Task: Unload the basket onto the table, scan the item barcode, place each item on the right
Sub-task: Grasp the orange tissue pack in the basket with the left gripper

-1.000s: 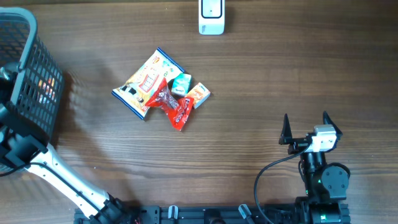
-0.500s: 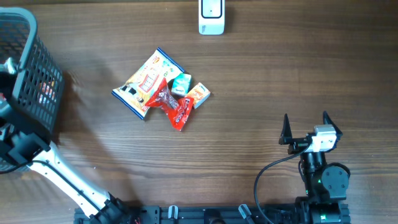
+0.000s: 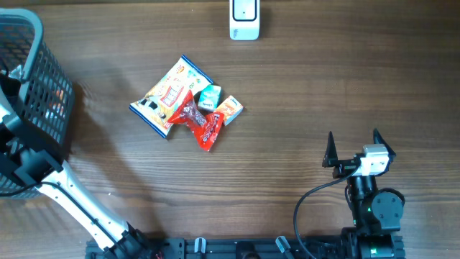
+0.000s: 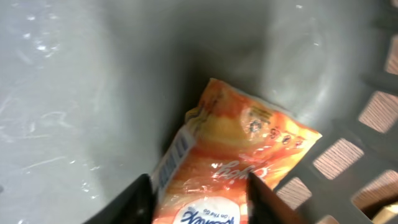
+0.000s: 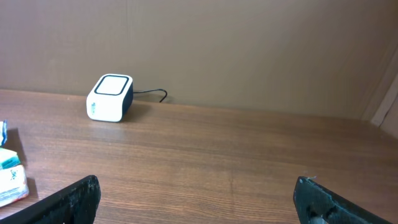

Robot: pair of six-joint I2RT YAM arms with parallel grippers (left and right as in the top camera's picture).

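inside the basket, the left tool pinches the orange packet.

Counted on site: one wood table; one mesh basket; one barcode scanner. Four snack items are logged on the table: large bag, red wrapper, teal box, orange-white box. One orange packet is logged in the basket. Two grippers are recorded: left gripper, right gripper.
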